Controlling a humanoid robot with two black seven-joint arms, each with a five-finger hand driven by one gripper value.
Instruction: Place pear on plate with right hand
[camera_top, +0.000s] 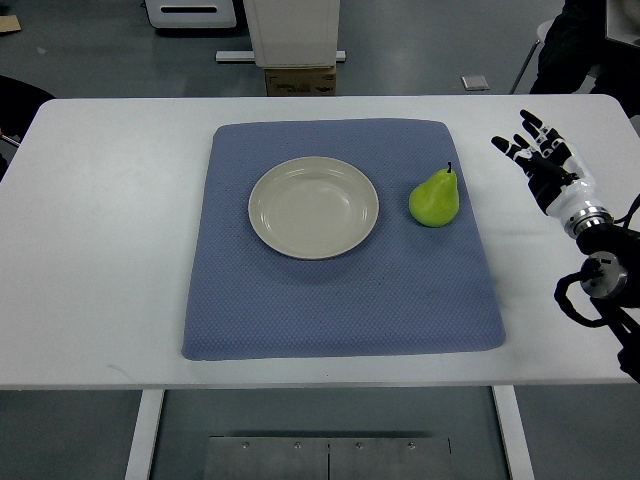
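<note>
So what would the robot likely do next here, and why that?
Probably it moves the right robot hand leftward toward the pear. The hand is open and holds nothing, off the blue mat by the table's right edge, while the pear lies on the mat beside the empty plate, untouched.

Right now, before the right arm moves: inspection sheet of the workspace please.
Surface: white table with a blue mat laid in the middle.
Job's things: green pear upright on the mat, stem up, right of the plate and apart from it; the plate holds nothing.
Clutter: nothing seen on the table.
Hands: right hand over the table's right edge, fingers spread, holding nothing, clear of the pear; left hand out of view.
Cables: black cable loop at the right wrist.
Surroundings: grey floor, a cardboard box and white equipment base beyond the far edge; dark shape at top right, unclear.
</note>
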